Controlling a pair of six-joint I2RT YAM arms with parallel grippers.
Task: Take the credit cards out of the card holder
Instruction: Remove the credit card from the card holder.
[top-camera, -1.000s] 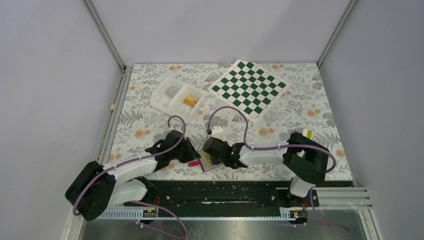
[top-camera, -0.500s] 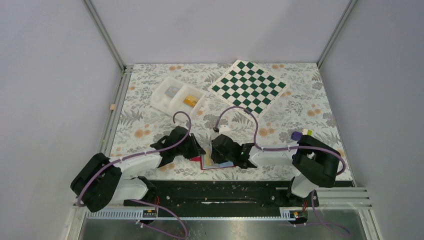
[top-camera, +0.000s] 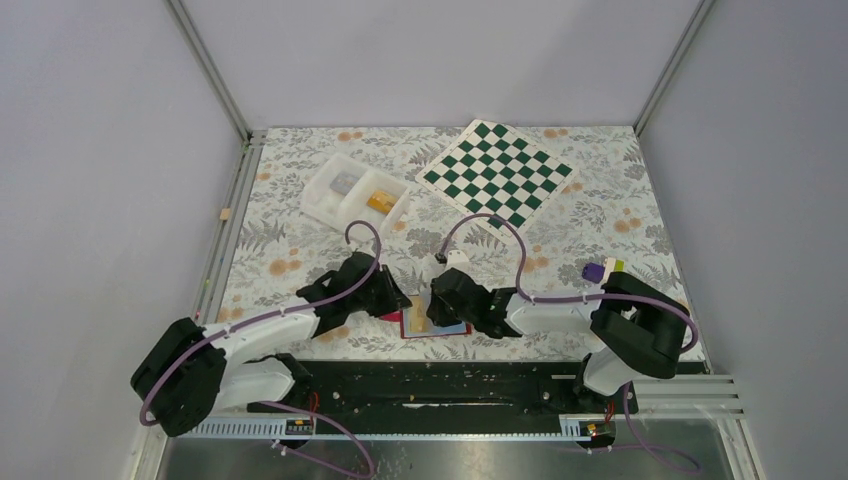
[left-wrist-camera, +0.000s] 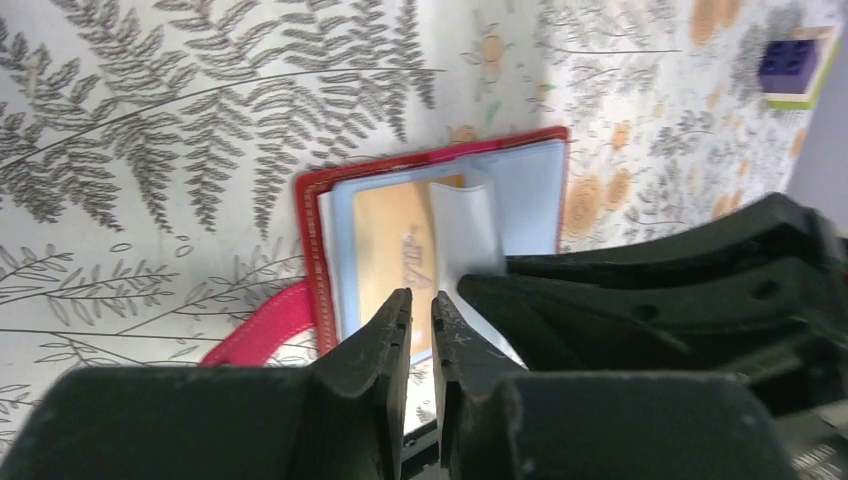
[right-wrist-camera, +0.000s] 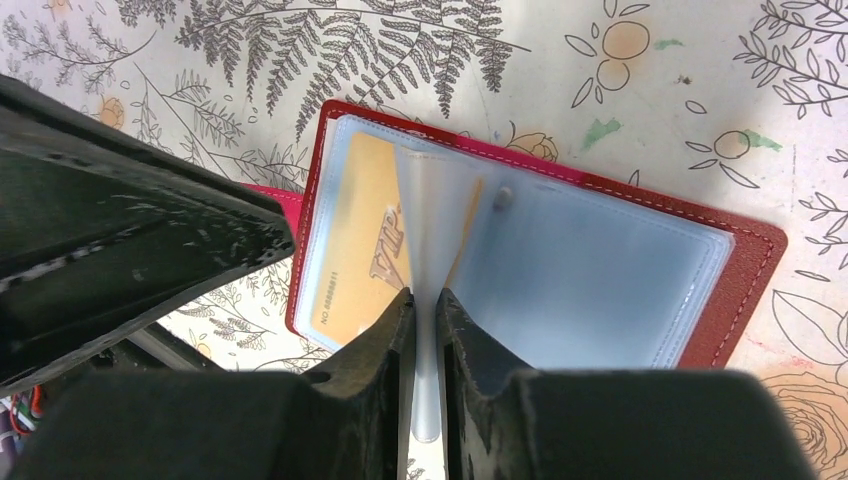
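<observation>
The card holder (top-camera: 412, 330) lies open near the table's front edge, red outside and pale blue inside (right-wrist-camera: 740, 270). An orange-yellow credit card (right-wrist-camera: 365, 250) sits in its left page, under clear plastic (left-wrist-camera: 395, 230). My right gripper (right-wrist-camera: 425, 300) is shut on a loose plastic sleeve (right-wrist-camera: 440, 200) of the holder, which stands up between the two pages. My left gripper (left-wrist-camera: 420, 305) hovers at the holder's near edge, its jaws shut to a sliver with nothing between them. The red tab (left-wrist-camera: 255, 335) lies beside its left finger. Another orange-yellow card (top-camera: 380, 201) lies in the white tray.
The white two-compartment tray (top-camera: 330, 205) stands at the back left. A green-and-white chessboard (top-camera: 497, 176) lies at the back centre. A purple block on a pale green one (top-camera: 600, 268) sits near the right arm. Both grippers crowd over the holder.
The holder has been folded further open, so its pale blue inside shows. My right gripper has closed on the sleeve. The left gripper has moved only slightly, beside the holder.
</observation>
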